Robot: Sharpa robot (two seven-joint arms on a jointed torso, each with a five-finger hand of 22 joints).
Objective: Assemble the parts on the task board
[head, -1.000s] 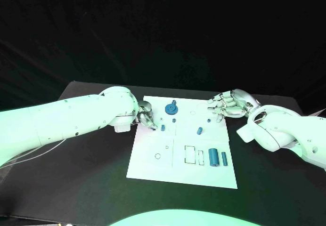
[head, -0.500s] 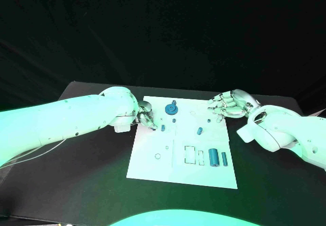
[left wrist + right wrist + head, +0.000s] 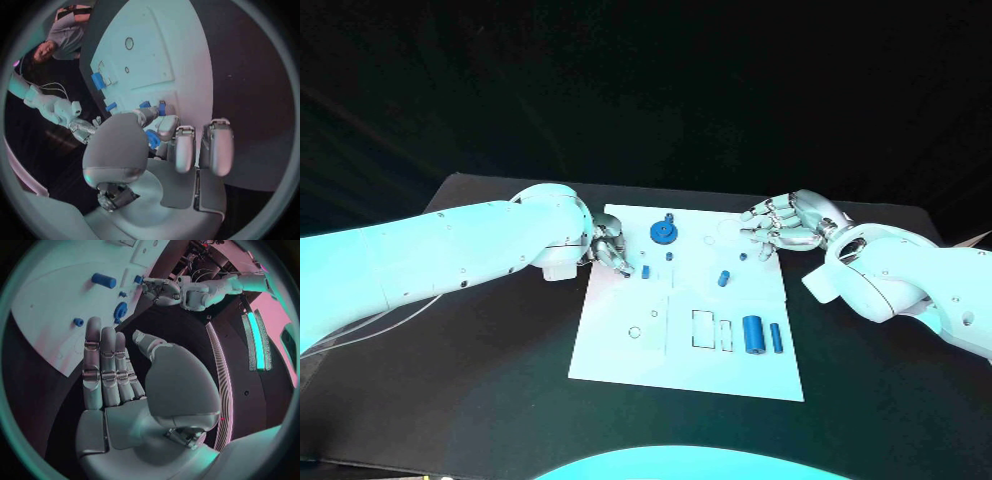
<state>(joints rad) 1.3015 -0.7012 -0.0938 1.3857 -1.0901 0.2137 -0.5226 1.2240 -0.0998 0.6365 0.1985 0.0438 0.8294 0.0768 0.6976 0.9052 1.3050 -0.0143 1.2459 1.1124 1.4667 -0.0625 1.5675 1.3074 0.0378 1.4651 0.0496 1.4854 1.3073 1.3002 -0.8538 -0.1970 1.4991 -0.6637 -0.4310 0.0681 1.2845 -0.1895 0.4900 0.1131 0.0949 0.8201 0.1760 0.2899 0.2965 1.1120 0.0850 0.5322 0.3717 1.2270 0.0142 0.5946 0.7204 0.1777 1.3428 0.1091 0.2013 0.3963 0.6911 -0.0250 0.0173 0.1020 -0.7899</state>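
The white task board (image 3: 689, 355) lies mid-table. On it are a round blue gear-like part (image 3: 664, 232), small blue parts (image 3: 646, 270) (image 3: 724, 278), and two blue cylinders (image 3: 753, 333) near its front right. My left hand (image 3: 612, 250) hangs over the board's far left edge, fingertips beside the small part (image 3: 162, 107); I cannot tell whether they touch it. The gear (image 3: 152, 139) peeks out between its thumb and fingers. My right hand (image 3: 783, 225) hovers at the board's far right corner, fingers straight and holding nothing (image 3: 103, 370).
The black table (image 3: 473, 370) surrounds the board on all sides. Printed outlines and small holes (image 3: 635, 332) mark the board's near half. In the right wrist view the cylinder (image 3: 104, 280) and gear (image 3: 120, 311) lie beyond my fingertips, and the left hand (image 3: 159, 290) is farther off.
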